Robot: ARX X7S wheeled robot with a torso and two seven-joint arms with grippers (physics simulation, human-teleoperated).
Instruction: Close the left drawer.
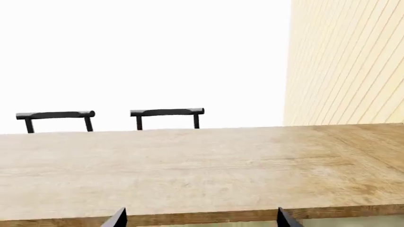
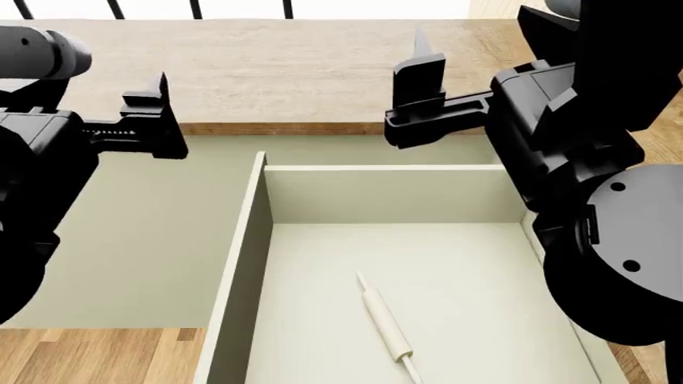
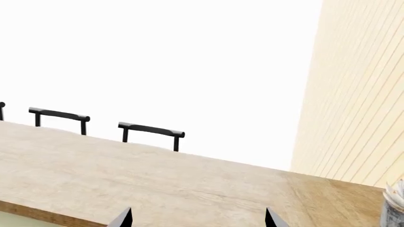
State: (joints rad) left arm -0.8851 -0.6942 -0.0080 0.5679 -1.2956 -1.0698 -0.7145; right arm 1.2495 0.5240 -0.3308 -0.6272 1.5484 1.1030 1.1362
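wooden countertop [image 2: 320, 72] spans the far side of the head view, its front edge running left to right just above the cabinet face [image 2: 149, 240]. the left drawer [image 2: 385, 196] is pulled well out from under that edge toward the robot: back wall just below the counter lip, left side wall [image 2: 240, 272] running down the frame, right wall mostly hidden behind the right arm. handle and front panel are out of frame. drawer floor is mostly bare, with one pale rolling pin [image 2: 386, 326] lying diagonally near the middle, clear of all walls.

left gripper [image 2: 160, 104] hangs at the counter edge, left of the drawer, over the cabinet face. right gripper [image 2: 421, 80] sits above the drawer's back wall at the counter edge. both have fingers spread apart and nothing between them (wrist views show both tips parted over bare countertop).

black chair backs [image 1: 167, 112] line the counter's far edge; a jar [image 3: 394, 205] sits at the right end.
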